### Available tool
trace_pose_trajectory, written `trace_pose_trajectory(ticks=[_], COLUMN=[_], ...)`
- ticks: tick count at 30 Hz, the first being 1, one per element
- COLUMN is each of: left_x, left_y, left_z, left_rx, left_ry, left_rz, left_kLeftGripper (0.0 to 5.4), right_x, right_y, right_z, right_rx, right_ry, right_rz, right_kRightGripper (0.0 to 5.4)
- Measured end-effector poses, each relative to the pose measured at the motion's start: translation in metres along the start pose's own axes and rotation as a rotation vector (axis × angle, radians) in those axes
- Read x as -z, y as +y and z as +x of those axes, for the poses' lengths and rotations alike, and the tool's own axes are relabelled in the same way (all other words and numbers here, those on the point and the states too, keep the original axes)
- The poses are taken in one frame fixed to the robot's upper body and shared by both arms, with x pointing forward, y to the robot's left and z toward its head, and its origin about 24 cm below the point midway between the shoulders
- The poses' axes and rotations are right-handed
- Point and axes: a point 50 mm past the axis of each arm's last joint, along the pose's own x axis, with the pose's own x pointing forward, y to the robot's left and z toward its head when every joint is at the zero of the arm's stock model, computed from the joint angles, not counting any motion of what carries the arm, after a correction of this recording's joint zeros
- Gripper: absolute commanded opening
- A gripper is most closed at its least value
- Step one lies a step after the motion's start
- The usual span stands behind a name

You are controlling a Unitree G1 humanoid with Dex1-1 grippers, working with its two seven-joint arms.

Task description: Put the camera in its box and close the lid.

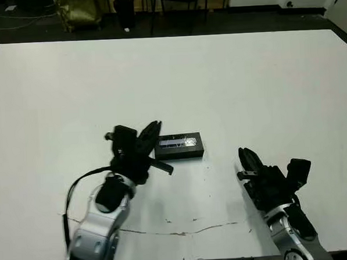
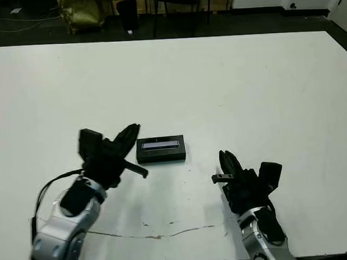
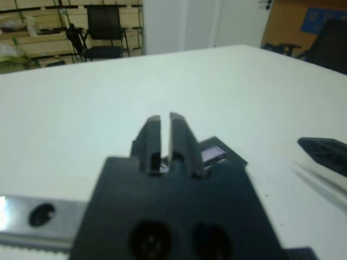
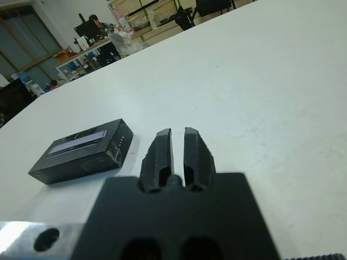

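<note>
Both grippers, left and right, pressed together, are over scuffed white table flanking lidded box.

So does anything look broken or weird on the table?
The box sits shut and tidy, lid flush on top. The only odd thing is a thin crack-like line running across the table near the front edge.

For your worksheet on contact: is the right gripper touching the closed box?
Apart. The right wrist view shows bare white table between the right gripper and the box; the head views show the same gap.
</note>
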Motion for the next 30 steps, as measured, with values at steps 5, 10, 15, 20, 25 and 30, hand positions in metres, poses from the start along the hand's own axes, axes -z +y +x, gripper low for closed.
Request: trace_pose_trajectory(ticks=[5, 10, 15, 20, 25, 30], left_x=[0.008, 0.016, 0.017, 0.026, 0.024, 0.021], left_y=[-0.018, -0.03, -0.031, -0.03, -0.033, -0.03], left_z=[0.014, 0.024, 0.038, 0.044, 0.048, 0.044], left_rx=[-0.007, 0.002, -0.03, -0.056, -0.015, 0.006], left_ry=[0.031, 0.047, 0.057, 0.133, 0.212, 0.262], left_rz=[0.005, 0.048, 0.093, 0.109, 0.125, 0.131], left_kLeftGripper=[0.02, 0.02, 0.02, 0.02, 0.02, 0.02], right_x=[0.001, -0.001, -0.004, -0.003, -0.008, -0.011], right_y=[0.004, 0.007, 0.008, 0.009, 0.014, 0.017], right_z=[0.001, 0.0, -0.001, -0.002, -0.002, -0.001], right_rx=[-0.019, -0.025, -0.02, -0.023, -0.044, -0.058], right_ry=[-0.005, -0.015, -0.019, -0.015, -0.032, -0.044], right_rz=[0.025, 0.026, 0.024, 0.025, 0.023, 0.017], right_kRightGripper=[0.0, 0.0, 0.0, 0.0, 0.0, 0.0])
